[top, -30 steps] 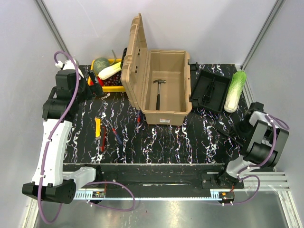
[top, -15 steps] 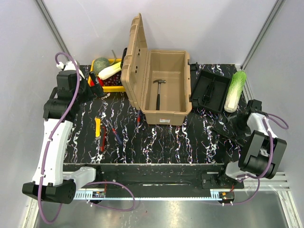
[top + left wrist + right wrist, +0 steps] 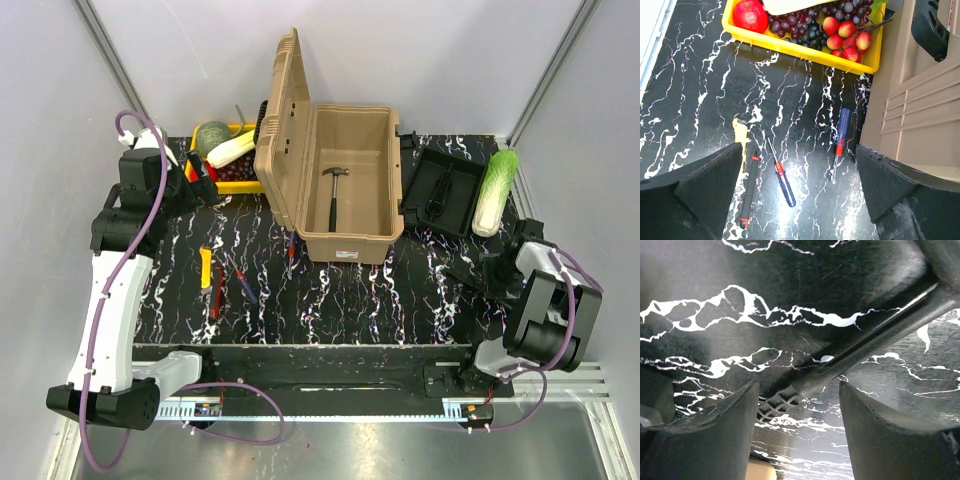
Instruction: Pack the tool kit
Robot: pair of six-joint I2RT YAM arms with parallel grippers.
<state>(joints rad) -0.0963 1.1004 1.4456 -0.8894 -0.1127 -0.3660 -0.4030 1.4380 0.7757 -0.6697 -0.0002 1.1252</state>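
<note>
Toolbox (image 3: 287, 130) — tan moulded plastic, ribbed, matt.
Inner tray (image 3: 462, 185) — black plastic, dull sheen.
Hammer (image 3: 334, 200): bright metal head, dark handle.
Screwdriver (image 3: 842, 127): translucent blue and red plastic handle, steel shank.
Tabletop (image 3: 380, 300): glossy black, white marble veining, reflective.
Crate (image 3: 805, 48): smooth yellow plastic.
Long black tool (image 3: 865, 347): semi-matt, cross-hatched grip.

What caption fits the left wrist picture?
Blue-handled screwdrivers lie on the marbled table, near the yellow fruit crate and tan toolbox.
</note>
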